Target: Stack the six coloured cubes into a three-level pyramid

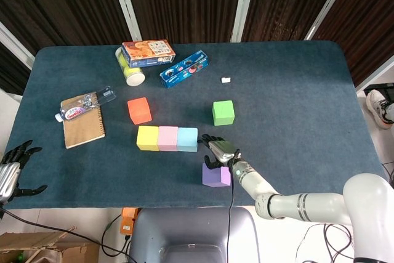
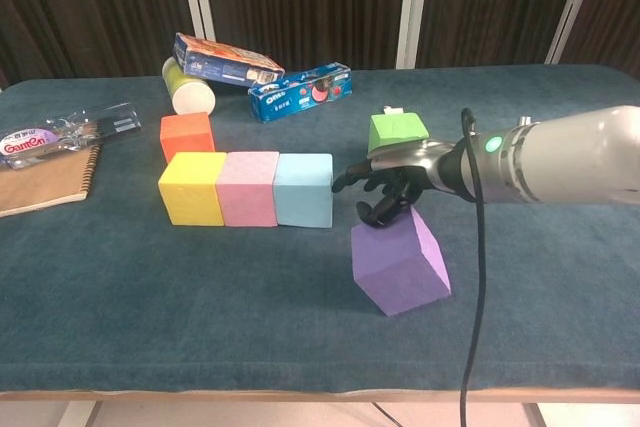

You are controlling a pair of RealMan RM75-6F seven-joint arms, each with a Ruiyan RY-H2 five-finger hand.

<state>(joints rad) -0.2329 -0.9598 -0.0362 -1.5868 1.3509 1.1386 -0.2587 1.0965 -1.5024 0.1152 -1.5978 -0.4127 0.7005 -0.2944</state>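
Yellow (image 1: 148, 138), pink (image 1: 167, 138) and blue (image 1: 188, 139) cubes form a touching row mid-table. The orange cube (image 1: 140, 110) stands behind the row's left end, and the green cube (image 1: 223, 113) sits apart at the back right. The purple cube (image 2: 400, 262) is tipped up on one edge, just right of and in front of the blue cube (image 2: 304, 190). My right hand (image 2: 390, 187) hovers over its upper corner with curled fingers touching it; one digit reaches to the blue cube's right face. It grips nothing. My left hand (image 1: 12, 173) is off the table's left front corner, fingers spread.
A notebook (image 1: 83, 129) with a plastic bottle (image 1: 86, 105) on it lies at the left. At the back left are a snack box (image 1: 148, 52), a green cup (image 1: 130, 72) and a blue biscuit pack (image 1: 183, 69). A small white scrap (image 1: 226, 80) lies behind the green cube.
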